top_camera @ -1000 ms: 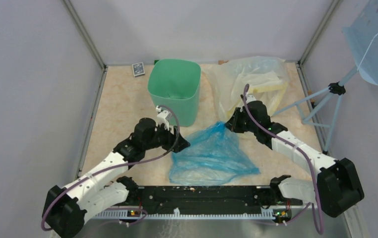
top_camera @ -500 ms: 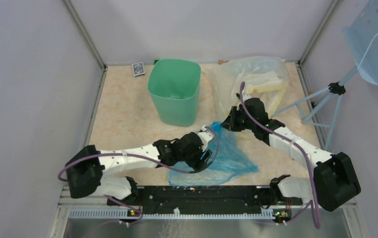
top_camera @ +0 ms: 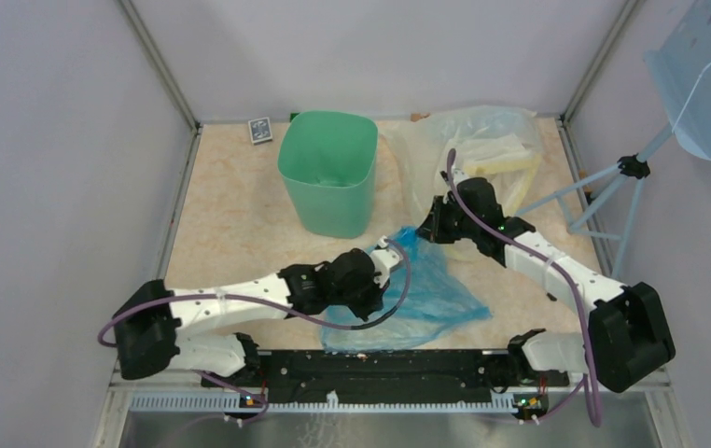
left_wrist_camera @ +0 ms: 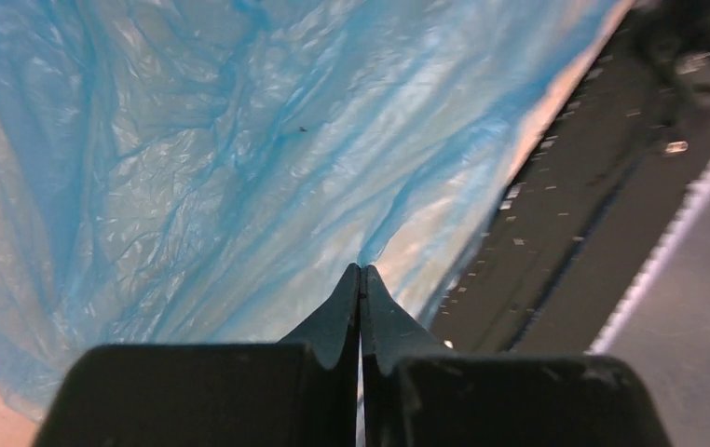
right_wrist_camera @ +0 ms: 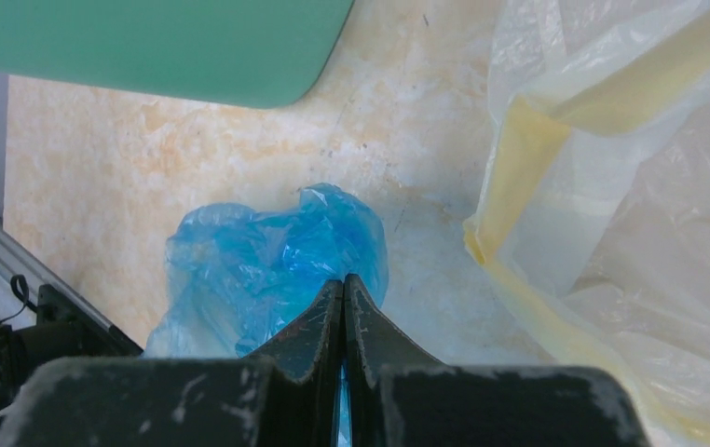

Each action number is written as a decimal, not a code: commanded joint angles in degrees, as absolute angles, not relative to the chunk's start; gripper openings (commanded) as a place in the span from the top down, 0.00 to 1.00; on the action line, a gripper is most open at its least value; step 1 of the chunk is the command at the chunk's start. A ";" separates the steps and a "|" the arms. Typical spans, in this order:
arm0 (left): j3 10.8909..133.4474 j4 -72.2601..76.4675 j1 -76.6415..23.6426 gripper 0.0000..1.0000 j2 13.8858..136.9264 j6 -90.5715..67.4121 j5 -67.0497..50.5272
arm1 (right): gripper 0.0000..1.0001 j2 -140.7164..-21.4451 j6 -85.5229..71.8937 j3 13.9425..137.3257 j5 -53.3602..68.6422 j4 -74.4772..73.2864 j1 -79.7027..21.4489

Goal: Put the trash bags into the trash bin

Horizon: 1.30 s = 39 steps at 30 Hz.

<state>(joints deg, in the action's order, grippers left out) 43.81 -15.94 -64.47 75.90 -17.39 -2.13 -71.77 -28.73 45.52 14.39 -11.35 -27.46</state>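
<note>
The trash bag point(top_camera: 431, 291), thin crinkly blue plastic, lies spread on the table in front of the mint-green trash bin point(top_camera: 328, 173). My left gripper point(top_camera: 383, 294) reaches over the bag's left part. In the left wrist view its jaws point(left_wrist_camera: 361, 271) are shut, pinching a fold of the blue film point(left_wrist_camera: 193, 168). My right gripper point(top_camera: 424, 231) is at the bag's far top corner. Its jaws point(right_wrist_camera: 344, 279) are shut, with blue plastic point(right_wrist_camera: 258, 261) showing between them. The bin's wall point(right_wrist_camera: 146, 42) is just beyond that gripper.
A larger clear bag with yellow bands point(top_camera: 482, 154) lies at the back right, close beside my right gripper point(right_wrist_camera: 631, 186). A small grey box point(top_camera: 258, 129) sits to the left of the bin. A black rail point(top_camera: 380, 364) runs along the near edge. A pale blue perforated stand point(top_camera: 706, 75) rises at the right.
My left arm swung right from beside the bin to over the bag, and its jaws closed on the plastic. The right gripper stayed shut at the bag's top corner.
</note>
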 commanded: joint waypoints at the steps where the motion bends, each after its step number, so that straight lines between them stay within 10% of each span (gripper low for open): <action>1: 42.08 -10.76 -64.78 1.00 64.31 -18.35 -6.39 | 1.00 -72.91 -26.51 49.71 12.09 -13.64 -26.84; 23: 65.00 -25.66 -64.69 1.00 47.82 -15.20 6.40 | 1.00 -62.55 -24.35 69.89 10.90 -29.92 -26.80; 39: 103.01 -35.56 -64.73 1.00 56.82 -3.77 26.90 | 1.00 -86.82 -28.32 109.60 22.10 -32.41 -27.47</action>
